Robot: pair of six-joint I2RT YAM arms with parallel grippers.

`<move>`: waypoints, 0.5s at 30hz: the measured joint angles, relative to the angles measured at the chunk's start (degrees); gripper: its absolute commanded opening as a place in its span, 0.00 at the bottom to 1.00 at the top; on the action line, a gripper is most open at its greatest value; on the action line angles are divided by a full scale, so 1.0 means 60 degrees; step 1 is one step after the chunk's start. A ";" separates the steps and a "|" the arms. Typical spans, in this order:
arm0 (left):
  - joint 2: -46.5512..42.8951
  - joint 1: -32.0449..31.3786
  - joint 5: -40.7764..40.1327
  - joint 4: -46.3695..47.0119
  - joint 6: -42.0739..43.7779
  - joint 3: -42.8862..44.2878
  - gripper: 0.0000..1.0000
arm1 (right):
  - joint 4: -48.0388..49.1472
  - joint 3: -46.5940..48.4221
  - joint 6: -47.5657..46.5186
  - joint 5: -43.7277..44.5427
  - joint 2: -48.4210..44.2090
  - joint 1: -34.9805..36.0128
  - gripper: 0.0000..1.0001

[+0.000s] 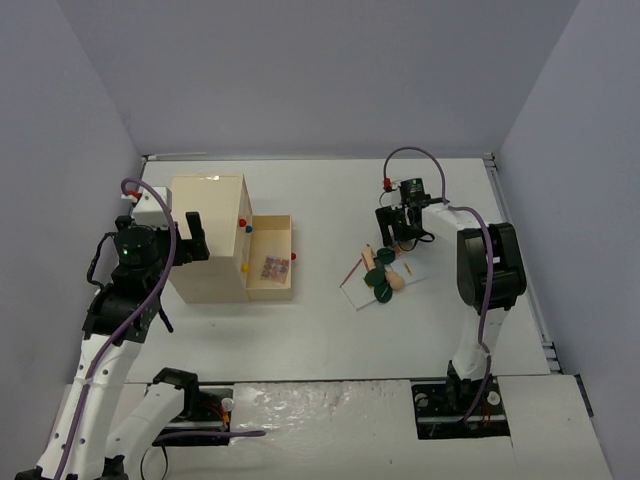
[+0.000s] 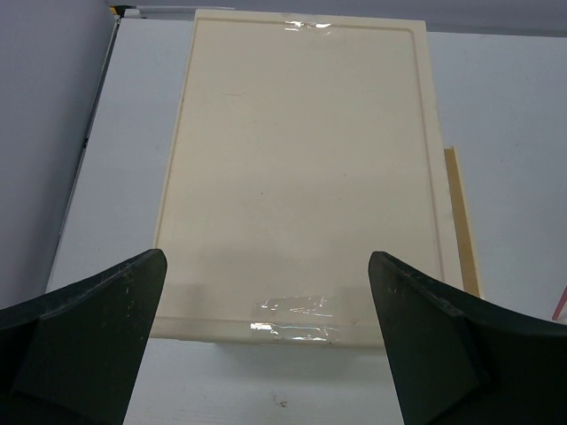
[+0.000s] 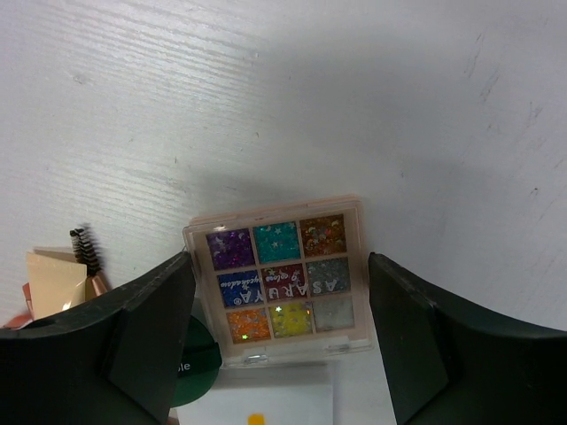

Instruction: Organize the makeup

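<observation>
My right gripper (image 3: 280, 292) has its fingers against both side edges of a flat palette of nine glitter colours (image 3: 279, 283), held just above the table by the makeup pile. Under it lie a dark green compact (image 3: 190, 367), a white card (image 3: 266, 398), a beige piece (image 3: 53, 283) and a small brush (image 3: 83, 246). In the top view the right gripper (image 1: 403, 232) is at the far side of the pile: green compacts (image 1: 381, 292), pencils (image 1: 352, 270), white card (image 1: 362, 299). Another palette (image 1: 275, 267) lies in the open drawer (image 1: 270, 291). My left gripper (image 2: 266, 274) is open above the cream box (image 2: 301, 159).
The cream box (image 1: 210, 225) with coloured knobs (image 1: 244, 225) stands at the left, its drawer pulled out to the right. My left gripper (image 1: 190, 240) hovers at its left side. The table's raised rim (image 1: 300, 157) and grey walls close the back and sides.
</observation>
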 measured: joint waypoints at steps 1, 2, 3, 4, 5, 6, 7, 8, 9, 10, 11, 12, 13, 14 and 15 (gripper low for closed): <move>0.0000 0.0000 0.0000 0.0000 0.0000 0.0000 0.97 | 0.0002 0.0046 0.0000 0.0000 0.0032 0.0000 0.43; 0.0000 0.0000 0.0000 0.0000 0.0000 0.0000 0.97 | -0.0007 0.0098 0.0000 -0.0003 0.0081 0.0000 0.40; 0.0000 0.0000 0.0000 0.0000 0.0000 0.0000 0.97 | -0.0020 0.0194 0.0000 -0.0004 0.0144 0.0000 0.39; 0.0000 0.0000 0.0000 0.0000 0.0000 0.0000 0.97 | -0.0023 0.0309 0.0000 -0.0004 0.0221 0.0000 0.38; 0.0000 0.0000 0.0000 0.0000 0.0000 0.0000 0.97 | -0.0017 0.0434 -0.0001 -0.0004 0.0307 0.0000 0.36; 0.0001 0.0000 0.0000 0.0000 0.0000 0.0000 0.97 | -0.0011 0.0557 -0.0004 -0.0004 0.0387 0.0000 0.35; 0.0007 0.0000 0.0000 0.0000 0.0000 0.0000 0.97 | -0.0006 0.0692 -0.0004 -0.0010 0.0472 0.0000 0.34; 0.0014 0.0000 0.0000 0.0000 0.0000 0.0000 0.97 | -0.0003 0.0794 -0.0013 -0.0039 0.0538 0.0000 0.34; 0.0023 0.0000 0.0000 0.0000 0.0000 0.0000 0.97 | -0.0008 0.0890 -0.0025 -0.0072 0.0590 0.0002 0.33; 0.0032 0.0000 0.0000 0.0000 0.0000 0.0000 0.97 | -0.0022 0.0985 -0.0039 -0.0106 0.0630 0.0007 0.32; 0.0043 0.0000 0.0000 0.0000 0.0000 0.0000 0.97 | -0.0038 0.1086 -0.0067 -0.0134 0.0644 0.0012 0.32; 0.0051 0.0000 0.0000 0.0000 0.0000 0.0000 0.97 | -0.0064 0.1202 -0.0115 -0.0164 0.0649 0.0027 0.32; 0.0055 0.0000 0.0000 0.0000 0.0000 0.0000 0.97 | -0.0090 0.1341 -0.0182 -0.0182 0.0649 0.0052 0.31; 0.0056 0.0000 0.0000 0.0000 0.0000 0.0000 0.97 | -0.0087 0.1505 -0.0255 -0.0189 0.0648 0.0095 0.31; 0.0059 0.0000 0.0000 0.0000 0.0000 0.0000 0.97 | -0.0064 0.1675 -0.0334 -0.0194 0.0642 0.0156 0.31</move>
